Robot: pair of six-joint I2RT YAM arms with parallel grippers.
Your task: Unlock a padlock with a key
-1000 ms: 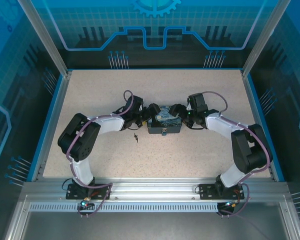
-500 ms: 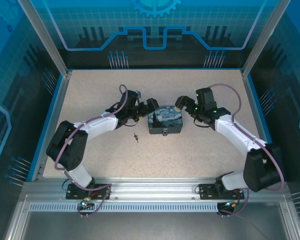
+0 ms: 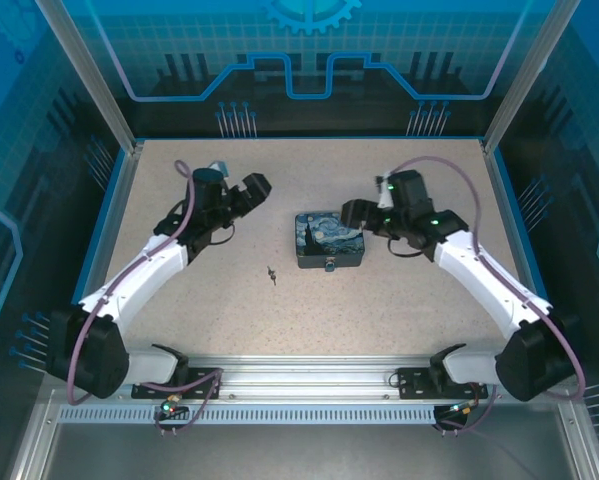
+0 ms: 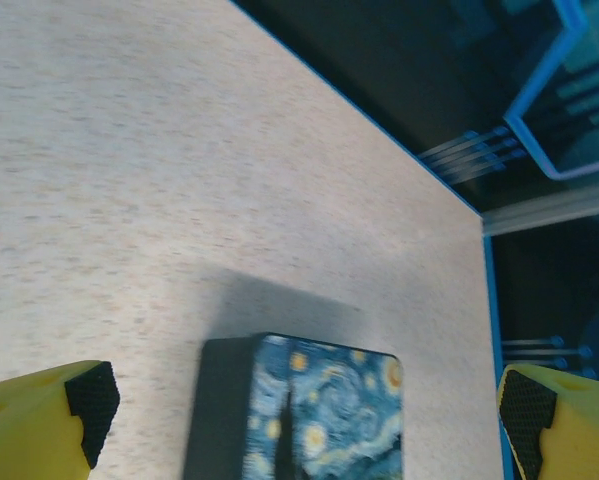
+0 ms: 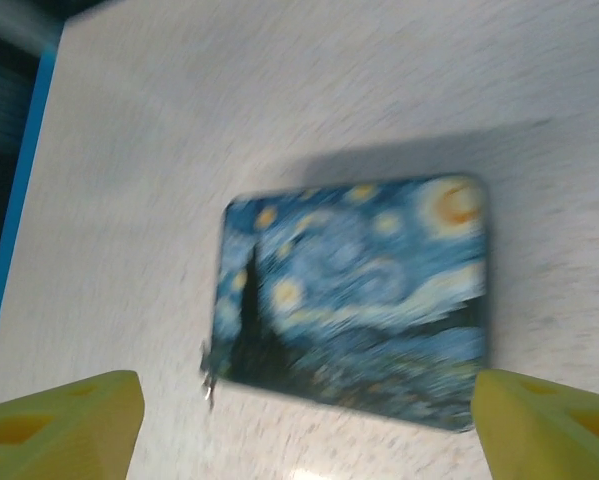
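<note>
A small box [image 3: 329, 241] with a swirling blue-and-yellow night-sky print on its lid lay flat near the middle of the speckled beige table [image 3: 409, 300]. Its sides were dark, and a soft shadow fell on the table beside it. A thin blue strip [image 3: 309, 139] edged the table. A blue-lit patterned panel [image 3: 309, 60] stood behind, and a metal rail [image 3: 309, 378] ran along the near edge.

Bench [image 3: 379, 300]: matt, speckled beige, fine-grained. Box [image 3: 329, 238]: smooth printed lid, slight sheen; dark matt sides. Left hand [image 4: 304, 410]: yellow plastic fingers [image 4: 29, 420], black pads [image 4: 91, 400] with cross-hatched texture. Key [image 3: 271, 274]: dark metal. Front rail [image 3: 309, 375]: pale metal, dull sheen.
</note>
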